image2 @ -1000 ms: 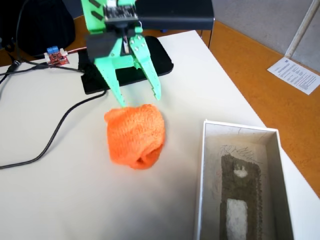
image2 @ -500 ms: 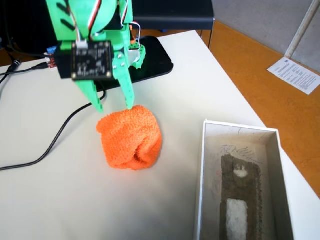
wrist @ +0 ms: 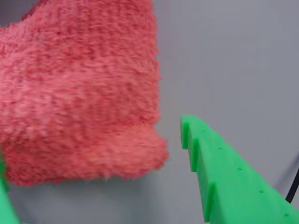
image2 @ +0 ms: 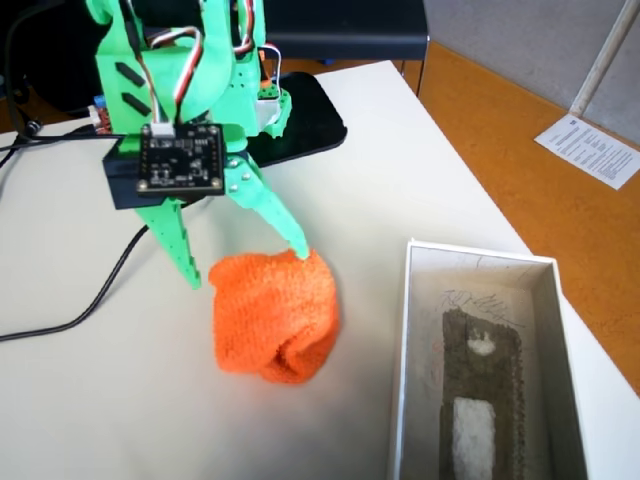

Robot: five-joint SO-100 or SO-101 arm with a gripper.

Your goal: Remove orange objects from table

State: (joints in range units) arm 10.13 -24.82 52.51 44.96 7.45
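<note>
Cloth (image2: 275,315), your orange knitted bundle, sits at centre frame on the white table (image2: 90,400) in the fixed view, left of the white box (image2: 405,380). Your green gripper (image2: 245,265) hangs spread wide at its top edge, one fingertip either side, clamping nothing.

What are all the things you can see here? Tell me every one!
Fuzzy cloth: one, bright orange, on the table between the gripper's fingers.
Table: one, white, under everything.
Box: one, white with a grey inside, on the table right of the cloth in the fixed view.
Cable: one, black, snaking across the table's left side.
Circuit board: one, small, red, far left, mostly hidden behind the arm.
Black pad: one, at the table's far edge.
Paper sheet: one, white, on the orange-brown floor.
Gripper: one, green, open, tips beside the cloth.
</note>
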